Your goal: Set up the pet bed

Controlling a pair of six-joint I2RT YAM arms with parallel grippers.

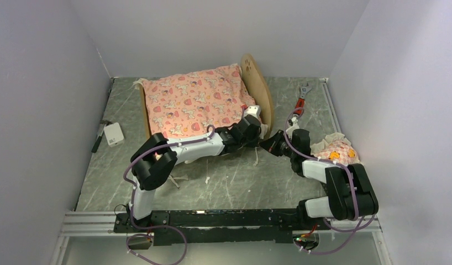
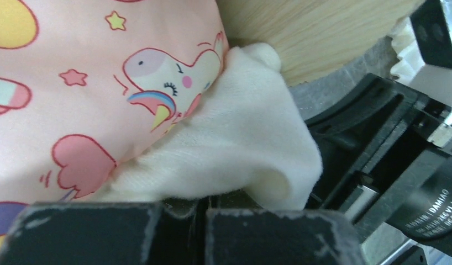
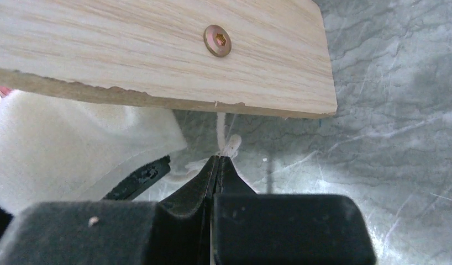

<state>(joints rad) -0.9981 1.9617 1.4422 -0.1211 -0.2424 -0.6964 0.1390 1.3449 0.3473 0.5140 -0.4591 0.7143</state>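
**A:** What can't you make out?

**B:** On the left, a thin dark thing (image 1: 97, 138) lies beside a white box (image 1: 113, 134); I can't tell what it is. The base of the bed (image 1: 260, 88) is hidden under the pink mattress (image 1: 190, 102). From above, my 2 wrists crowd together at the near headboard corner and cover my fingertips.

**A:** And your grippers?

**B:** My left gripper (image 2: 204, 218) is closed, fingers together. The mattress's white underside is bunched against the tips, but I can't tell if any cloth is pinched. My right gripper (image 3: 217, 165) is closed too. Its tips meet at a white string (image 3: 228, 144) hanging below the bed's wooden end, where 1 screw (image 3: 217, 40) shows.

**A:** Where's the bed, and what's the count?

**B:** It stands at the back middle of the table (image 1: 229, 182), footboard left, headboard right, with the mattress on it. Left to right there are 1 box, 1 bed, 1 mattress, 1 wrench (image 1: 301, 99) and 1 pillow (image 1: 337, 150) by my right arm.
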